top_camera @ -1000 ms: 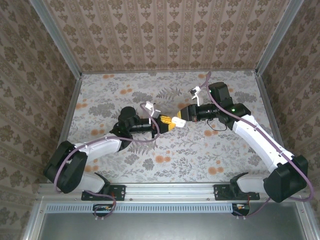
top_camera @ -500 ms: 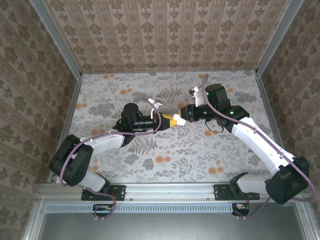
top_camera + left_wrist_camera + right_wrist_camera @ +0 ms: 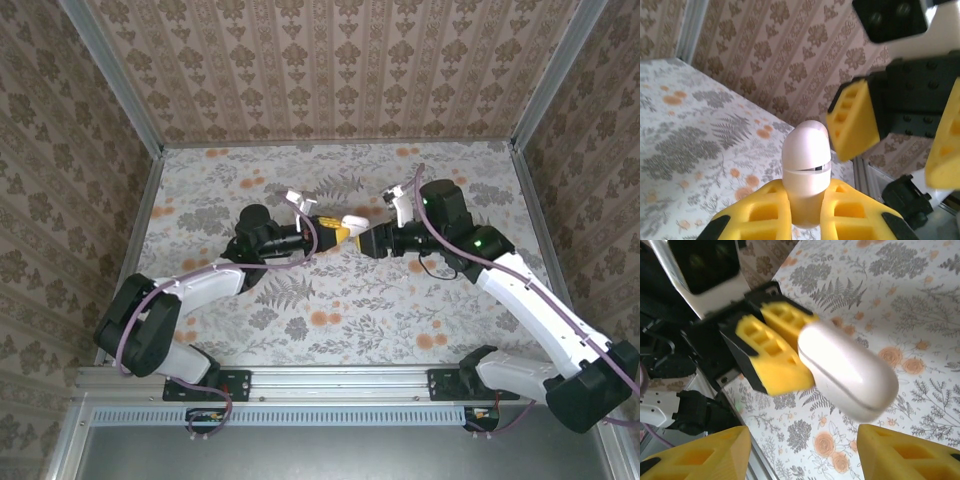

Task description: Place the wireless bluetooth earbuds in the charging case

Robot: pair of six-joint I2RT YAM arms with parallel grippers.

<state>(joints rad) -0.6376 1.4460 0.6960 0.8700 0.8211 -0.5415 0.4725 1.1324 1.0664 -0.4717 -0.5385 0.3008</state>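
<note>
The charging case (image 3: 806, 165) is a glossy white rounded capsule with its lid down and a thin seam showing. My left gripper (image 3: 807, 194) is shut on its lower half, holding it above the table. From above, the case (image 3: 354, 222) sticks out of the left gripper (image 3: 335, 233) towards the right gripper (image 3: 372, 240). In the right wrist view the case (image 3: 847, 370) hangs just ahead of my right gripper (image 3: 802, 440), which is open, its yellow fingers (image 3: 705, 455) apart from the case. The earbuds are out of view.
The floral table (image 3: 330, 310) lies below both grippers, walled by patterned panels (image 3: 330, 70) on three sides. A metal rail (image 3: 340, 380) runs along the near edge by the arm bases.
My right gripper, shut at the case a moment ago, has opened and drawn back a little. The left gripper still holds the case and has shifted it slightly away from the near edge.
</note>
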